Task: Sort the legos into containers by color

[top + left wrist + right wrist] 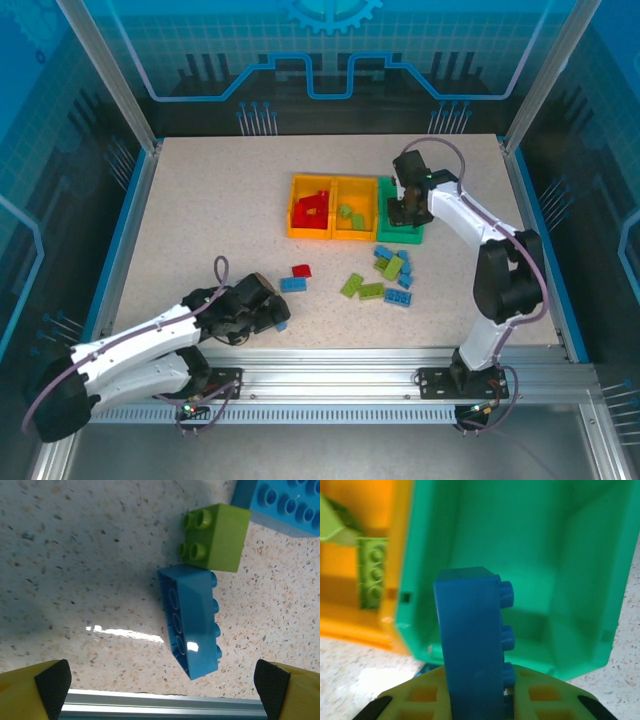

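Observation:
My right gripper (405,208) hangs over the green bin (388,236), shut on a dark blue brick (470,640) that stands upright between its yellow fingers (545,695). In the right wrist view the green bin (530,545) below looks empty. The left orange-yellow bin (297,226) holds red bricks (312,207), the joined one (353,235) green bricks (352,215). My left gripper (162,690) is open and low over the table. Between its pads (52,682) a blue brick (192,620) lies on its side, touching a lime green brick (215,537).
Loose bricks lie on the table: a red one (301,271), a blue one (293,284), and a green and blue cluster (388,275) in front of the bins. The aluminium rail (165,702) at the near edge runs just in front of the left gripper.

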`<action>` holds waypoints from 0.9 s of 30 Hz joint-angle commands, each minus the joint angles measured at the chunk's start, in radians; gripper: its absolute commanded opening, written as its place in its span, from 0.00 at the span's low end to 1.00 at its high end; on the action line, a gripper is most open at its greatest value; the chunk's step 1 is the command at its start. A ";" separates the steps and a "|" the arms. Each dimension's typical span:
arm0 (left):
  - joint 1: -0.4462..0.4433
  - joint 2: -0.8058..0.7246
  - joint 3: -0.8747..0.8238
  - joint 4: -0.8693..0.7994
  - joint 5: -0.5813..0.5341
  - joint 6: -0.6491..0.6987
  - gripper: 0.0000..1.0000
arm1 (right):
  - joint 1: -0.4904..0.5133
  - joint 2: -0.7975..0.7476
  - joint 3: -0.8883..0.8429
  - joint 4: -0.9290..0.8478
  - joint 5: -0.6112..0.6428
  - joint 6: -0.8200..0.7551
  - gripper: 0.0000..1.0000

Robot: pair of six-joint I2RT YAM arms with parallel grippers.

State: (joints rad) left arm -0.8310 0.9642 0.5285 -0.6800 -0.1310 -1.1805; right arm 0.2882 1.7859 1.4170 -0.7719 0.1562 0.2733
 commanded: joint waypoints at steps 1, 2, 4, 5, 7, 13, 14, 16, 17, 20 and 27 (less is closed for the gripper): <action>-0.044 0.057 0.042 0.042 -0.045 -0.061 0.99 | -0.027 0.070 0.068 -0.054 -0.007 0.003 0.24; -0.052 0.074 0.045 0.052 -0.047 -0.068 0.99 | -0.034 0.095 0.088 -0.065 -0.001 0.001 0.25; -0.060 0.099 0.042 0.073 -0.046 -0.076 0.98 | -0.048 0.139 0.124 -0.081 0.007 0.002 0.29; -0.059 0.111 0.040 0.085 -0.045 -0.077 0.96 | -0.053 0.163 0.142 -0.093 0.014 0.002 0.32; -0.062 0.128 0.038 0.099 -0.047 -0.080 0.90 | -0.061 0.197 0.171 -0.110 0.018 0.004 0.35; -0.062 0.189 0.056 0.111 -0.052 -0.062 0.81 | -0.061 0.143 0.148 -0.084 -0.019 0.016 0.56; -0.060 0.197 0.058 0.115 -0.054 -0.061 0.81 | -0.060 0.123 0.138 -0.081 -0.029 0.018 0.60; -0.060 0.211 0.058 0.126 -0.060 -0.060 0.80 | -0.057 0.079 0.110 -0.072 -0.050 0.023 0.64; -0.060 0.218 0.056 0.133 -0.063 -0.059 0.79 | -0.055 0.050 0.090 -0.065 -0.061 0.025 0.67; -0.058 0.236 0.057 0.150 -0.078 -0.052 0.72 | -0.047 -0.038 0.023 -0.040 -0.084 0.030 0.74; -0.034 0.298 0.082 0.189 -0.068 -0.003 0.46 | -0.060 -0.206 -0.093 -0.017 -0.063 0.024 0.81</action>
State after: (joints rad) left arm -0.8761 1.2404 0.5739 -0.5095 -0.1875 -1.2144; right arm 0.2409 1.6234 1.3602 -0.7956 0.0967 0.2981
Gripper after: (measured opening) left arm 0.476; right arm 0.810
